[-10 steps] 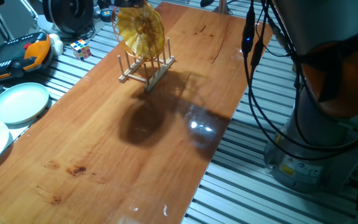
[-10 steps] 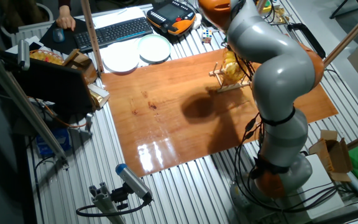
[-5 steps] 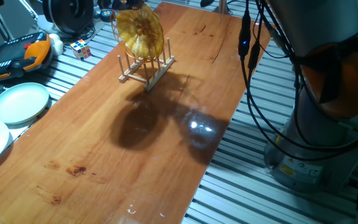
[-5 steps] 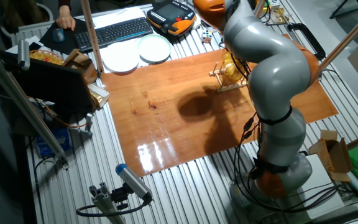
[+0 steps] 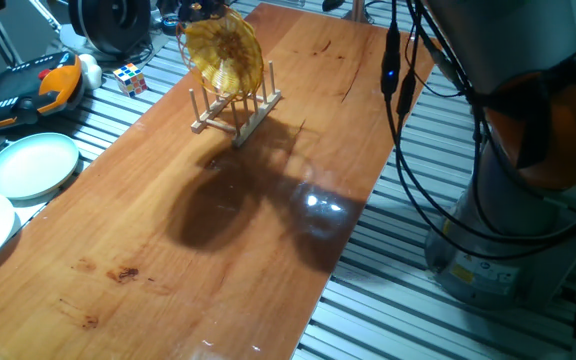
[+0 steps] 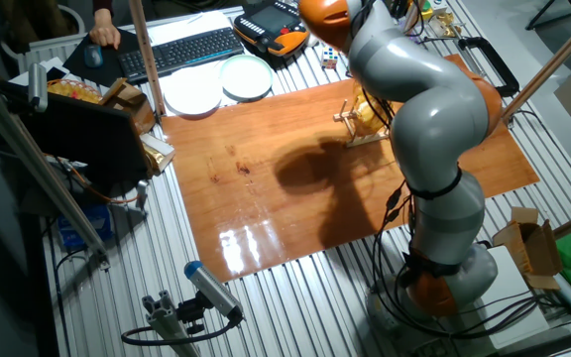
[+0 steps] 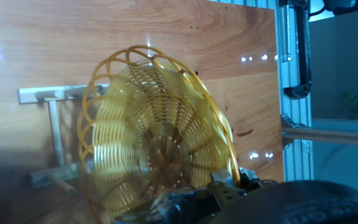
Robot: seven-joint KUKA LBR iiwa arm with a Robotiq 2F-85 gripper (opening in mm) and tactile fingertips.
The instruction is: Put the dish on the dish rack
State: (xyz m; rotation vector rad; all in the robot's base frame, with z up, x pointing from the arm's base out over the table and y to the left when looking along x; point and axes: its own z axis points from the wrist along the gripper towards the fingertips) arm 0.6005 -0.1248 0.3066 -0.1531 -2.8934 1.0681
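**Hand view: dish held above the rack**

Hand view is showing me the dish (image 7: 160, 149) upright, its lattice filling the frame, with the dish rack (image 7: 51, 134) behind and beneath it on the counter (image 7: 135, 31). In one fixed view the dish (image 5: 225, 50) is hanging from my pincer above the dish rack (image 5: 238, 105) at the far end of the counter. My pincer (image 7: 222, 186) is showing only as a dark blur at the dish's rim, but it is gripping. I am judging the risk as tipping: if a finger is snagging the weave when I pull away after placing it, dish and light rack could topple.
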